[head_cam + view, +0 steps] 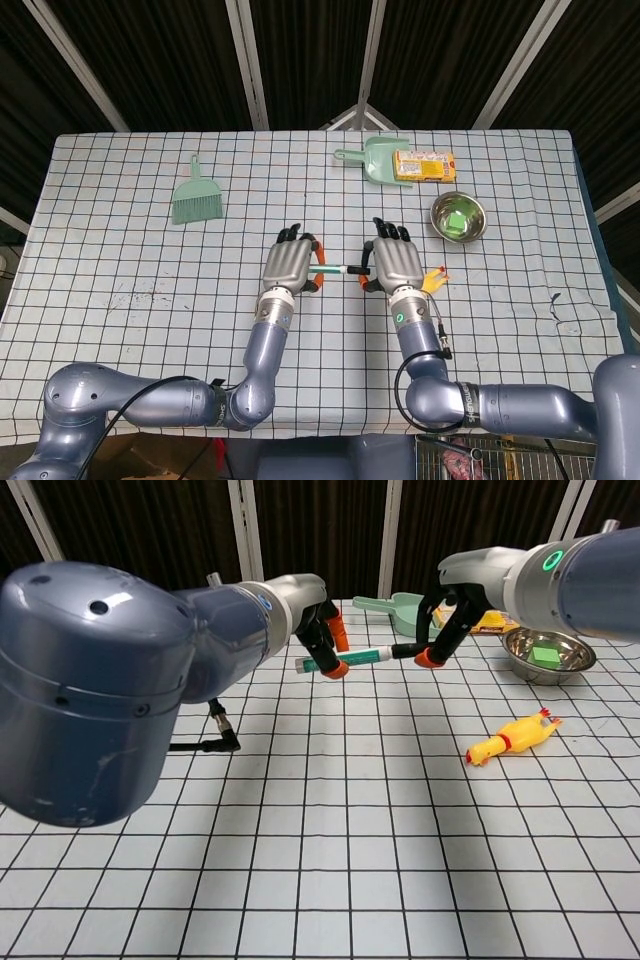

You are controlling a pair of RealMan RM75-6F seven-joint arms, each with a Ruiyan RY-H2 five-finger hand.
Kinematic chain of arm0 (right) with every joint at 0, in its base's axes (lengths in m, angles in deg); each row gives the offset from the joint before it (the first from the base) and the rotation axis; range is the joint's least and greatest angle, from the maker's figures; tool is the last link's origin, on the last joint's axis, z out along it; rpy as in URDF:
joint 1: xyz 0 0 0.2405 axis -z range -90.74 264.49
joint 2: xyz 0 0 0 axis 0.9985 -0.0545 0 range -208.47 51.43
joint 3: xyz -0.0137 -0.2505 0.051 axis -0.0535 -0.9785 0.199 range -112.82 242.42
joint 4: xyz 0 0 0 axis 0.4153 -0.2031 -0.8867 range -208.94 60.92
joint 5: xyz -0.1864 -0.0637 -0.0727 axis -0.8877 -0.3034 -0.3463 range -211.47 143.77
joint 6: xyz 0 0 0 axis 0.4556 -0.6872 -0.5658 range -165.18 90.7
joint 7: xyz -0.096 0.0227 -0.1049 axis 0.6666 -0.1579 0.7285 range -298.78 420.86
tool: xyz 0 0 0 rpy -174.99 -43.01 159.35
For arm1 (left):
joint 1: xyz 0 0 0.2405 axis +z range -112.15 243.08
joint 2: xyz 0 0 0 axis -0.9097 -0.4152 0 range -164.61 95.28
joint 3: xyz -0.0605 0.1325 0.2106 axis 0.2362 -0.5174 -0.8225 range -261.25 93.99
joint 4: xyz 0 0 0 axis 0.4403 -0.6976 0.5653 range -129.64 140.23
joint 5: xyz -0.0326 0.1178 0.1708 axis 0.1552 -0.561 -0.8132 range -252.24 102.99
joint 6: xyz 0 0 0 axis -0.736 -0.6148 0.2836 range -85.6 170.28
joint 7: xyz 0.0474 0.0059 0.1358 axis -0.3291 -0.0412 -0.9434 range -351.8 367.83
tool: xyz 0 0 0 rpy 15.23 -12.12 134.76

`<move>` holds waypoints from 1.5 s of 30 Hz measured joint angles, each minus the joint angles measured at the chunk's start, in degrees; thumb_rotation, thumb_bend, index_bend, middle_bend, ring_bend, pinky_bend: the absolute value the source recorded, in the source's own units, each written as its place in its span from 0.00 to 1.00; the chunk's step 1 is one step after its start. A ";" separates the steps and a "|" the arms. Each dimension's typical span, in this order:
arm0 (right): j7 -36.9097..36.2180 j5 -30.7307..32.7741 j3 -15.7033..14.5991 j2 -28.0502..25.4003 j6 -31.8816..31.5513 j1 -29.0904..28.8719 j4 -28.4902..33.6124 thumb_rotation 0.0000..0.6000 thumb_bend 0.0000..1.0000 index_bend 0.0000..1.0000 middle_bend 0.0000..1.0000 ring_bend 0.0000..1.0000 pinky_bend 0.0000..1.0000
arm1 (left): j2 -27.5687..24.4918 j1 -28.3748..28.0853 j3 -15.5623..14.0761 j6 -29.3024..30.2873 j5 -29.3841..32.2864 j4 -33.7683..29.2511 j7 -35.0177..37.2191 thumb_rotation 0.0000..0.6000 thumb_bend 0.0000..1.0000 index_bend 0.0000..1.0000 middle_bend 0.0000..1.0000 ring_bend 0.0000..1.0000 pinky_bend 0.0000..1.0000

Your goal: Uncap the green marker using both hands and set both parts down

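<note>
Here the checked tabletop lies bare between both arms, its edges well away. The green marker hangs level above the middle, capped, bridging the two: the left robot hand grips its barrel, the right robot hand pinches the dark cap end.

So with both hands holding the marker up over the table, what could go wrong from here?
1. The left hand and right hand hold the green marker only at its ends, so it may slip loose as they pull.
2. Held clear above the table, a dropped part could roll.
3. The rubber chicken lies nearby, crowding set-down.
</note>
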 measured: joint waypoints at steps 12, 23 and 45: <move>0.27 1.05 -0.63 -0.60 0.35 -0.01 -0.08 1.00 0.37 0.65 0.00 0.04 0.00 | -0.36 -0.05 -0.23 0.38 0.48 -0.40 -0.30 1.00 0.59 0.67 0.23 0.00 0.00; -2.49 0.91 -1.82 -0.05 2.77 1.51 -3.04 1.00 0.37 0.65 0.00 0.04 0.00 | -3.10 2.96 -2.98 -0.30 1.32 -1.25 -0.33 1.00 0.59 0.67 0.22 0.00 0.00; -0.64 8.10 -2.17 -3.30 6.78 0.28 -1.68 1.00 0.17 0.03 0.00 0.00 0.00 | -10.14 5.97 -5.02 -3.46 5.25 -6.75 -1.31 1.00 0.55 0.12 0.03 0.00 0.00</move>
